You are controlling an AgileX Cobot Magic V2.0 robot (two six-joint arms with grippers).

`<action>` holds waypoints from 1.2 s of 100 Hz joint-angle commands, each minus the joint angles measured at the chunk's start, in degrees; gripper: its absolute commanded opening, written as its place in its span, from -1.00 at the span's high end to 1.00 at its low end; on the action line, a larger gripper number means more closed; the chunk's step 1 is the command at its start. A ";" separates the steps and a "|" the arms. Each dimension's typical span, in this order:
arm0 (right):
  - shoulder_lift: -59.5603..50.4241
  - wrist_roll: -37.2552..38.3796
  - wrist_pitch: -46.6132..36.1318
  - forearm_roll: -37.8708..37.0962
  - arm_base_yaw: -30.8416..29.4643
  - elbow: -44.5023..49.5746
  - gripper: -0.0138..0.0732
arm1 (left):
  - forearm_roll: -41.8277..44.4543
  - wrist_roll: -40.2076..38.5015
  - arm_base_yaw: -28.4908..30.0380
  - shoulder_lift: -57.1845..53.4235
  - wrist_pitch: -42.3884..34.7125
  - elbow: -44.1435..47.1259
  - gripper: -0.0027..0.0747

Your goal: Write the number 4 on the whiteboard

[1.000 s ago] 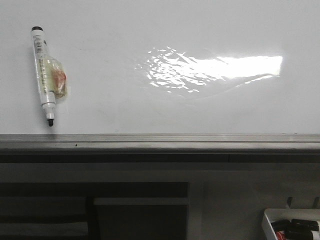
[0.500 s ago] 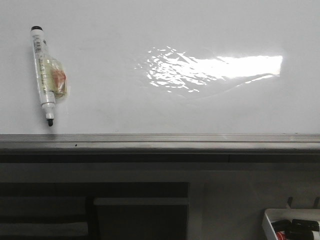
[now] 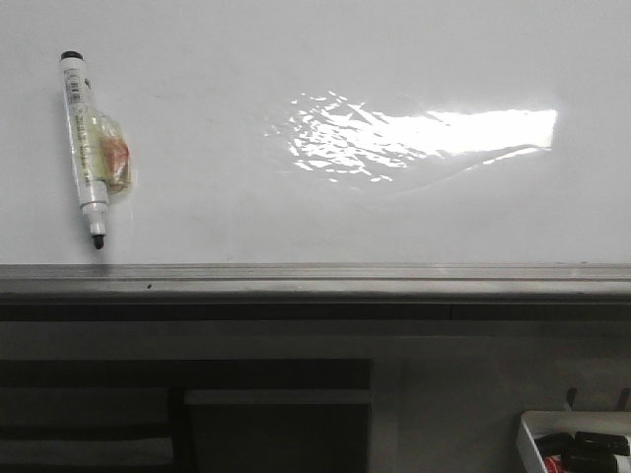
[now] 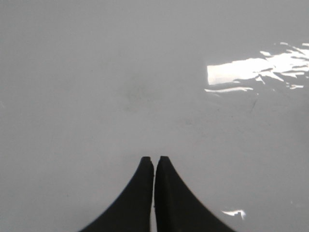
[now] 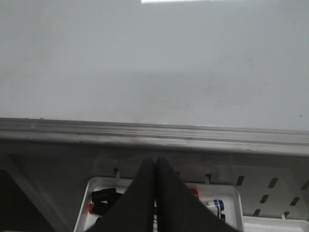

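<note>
left gripper point(image 4: 154, 158): we've got it pinched closed, bare whiteboard point(image 4: 96, 72) just past our fingertips
right gripper point(image 5: 154, 162): closed too, white tray point(image 5: 231, 195) of markers behind our fingers

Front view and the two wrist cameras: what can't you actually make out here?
- Marker label: print too small, front view.
- White tray: contents hidden behind the shut right gripper, cut off by the picture's edge; front view crops the tray at the corner.
- Whiteboard: glare washes out that patch.
- Arms: outside the front view.

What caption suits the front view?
Blank whiteboard with an uncapped marker lying at its left; no 4 written yet.
</note>
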 commanded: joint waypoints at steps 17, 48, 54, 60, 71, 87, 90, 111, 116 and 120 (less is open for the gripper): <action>11.68 0.04 -10.93 0.74 -0.37 -6.61 0.82 | -0.95 -1.32 0.07 7.12 -7.42 -4.16 0.90; 13.60 0.04 -13.59 0.74 -0.37 -6.61 0.82 | -7.81 -1.37 0.07 13.87 -22.81 -2.33 -0.03; 13.60 0.04 -13.59 0.74 -0.37 -6.61 0.82 | -6.35 -1.37 -0.33 15.25 -23.90 -2.46 -0.03; 13.60 0.04 -13.59 0.74 -0.37 -6.61 0.82 | -4.05 -1.37 -2.04 16.63 -25.37 -2.46 -0.03; 13.60 0.04 -13.49 0.74 -0.37 -6.61 0.82 | -1.80 -3.50 -7.76 19.05 -28.89 -2.55 -0.03; 13.60 0.04 -13.49 0.74 -0.37 -6.61 0.82 | -0.95 -6.91 -19.89 24.22 -30.83 -2.55 -0.02; 13.60 0.04 -13.49 0.74 -0.37 -6.61 0.82 | -0.95 -6.91 -22.15 25.38 -31.14 -2.55 -0.02; 13.60 0.04 -13.86 0.74 0.64 -6.61 0.82 | -3.66 -6.96 -35.68 33.99 -35.15 -2.55 -0.02; 13.60 0.04 -13.98 0.74 0.64 -6.61 0.82 | -4.86 -6.96 -37.72 36.38 -36.09 -2.55 -0.02; 13.60 0.04 -13.84 0.74 0.64 -6.61 0.82 | -6.35 -6.96 -38.85 38.07 -37.17 -2.55 -0.02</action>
